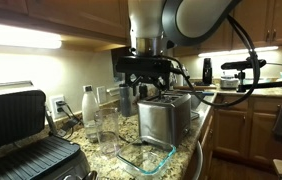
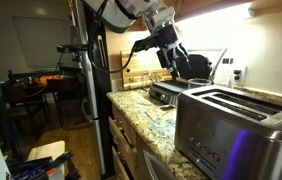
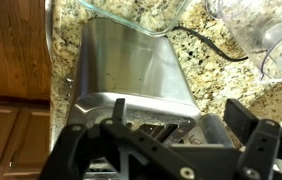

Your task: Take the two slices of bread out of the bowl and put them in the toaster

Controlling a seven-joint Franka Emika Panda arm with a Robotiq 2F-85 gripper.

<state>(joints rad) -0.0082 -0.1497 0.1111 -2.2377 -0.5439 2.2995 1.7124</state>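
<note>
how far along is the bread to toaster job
Done: the bowl looks empty, no bread left in it. In hand: nothing; the gripper hangs open right over the toaster. Left: probably nothing but backing away, though the slots are too hidden to confirm both slices are in.

Layout from where I'm driving, in an exterior view: the toaster (image 1: 166,122) sits mid-counter (image 1: 191,152), with the bowl (image 1: 149,158) just in front of it. A cluster of drinking glasses (image 1: 106,128) stands beside the toaster on the picture's left, and there's a bottle (image 1: 88,104) behind those, nearer the wall. The grill (image 1: 26,140) takes the near-left corner, apart from the bowl. My claw (image 1: 146,75) hangs right over the toaster's top. In the wrist view the toaster lies between claw and bowl, with one glass (image 3: 271,35) off beside the bowl. Can't tell what's in the slots.
</note>
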